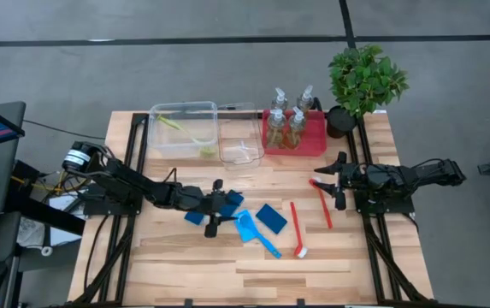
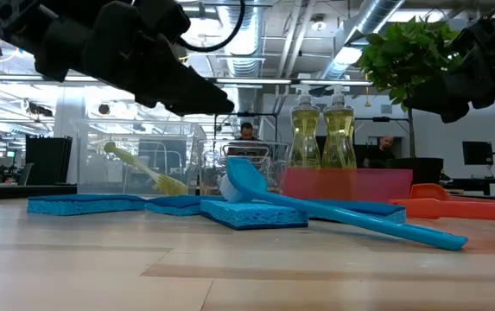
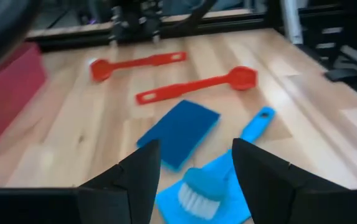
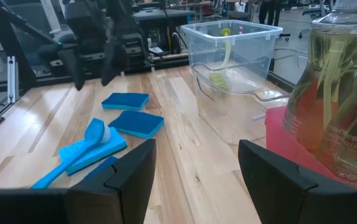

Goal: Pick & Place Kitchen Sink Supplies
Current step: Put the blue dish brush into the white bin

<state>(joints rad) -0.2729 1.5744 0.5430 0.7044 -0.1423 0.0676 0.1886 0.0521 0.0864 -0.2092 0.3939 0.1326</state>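
A: What's already put away?

B: Four pump bottles (image 1: 286,117) stand in the red tray (image 1: 315,137) at one o'clock; a green brush (image 1: 190,137) lies in the clear bin (image 1: 161,113) at eleven.

A: And left?

B: Blue sponges (image 1: 271,217), a blue brush (image 1: 256,234) and red brushes (image 1: 297,229) on the surface (image 1: 313,274). Left gripper (image 1: 213,210) and right gripper (image 1: 339,179) hover with jaws wide, empty.

Blue brush (image 4: 72,152) on sponge (image 4: 94,154); green brush (image 4: 222,59) in bin (image 4: 240,68).
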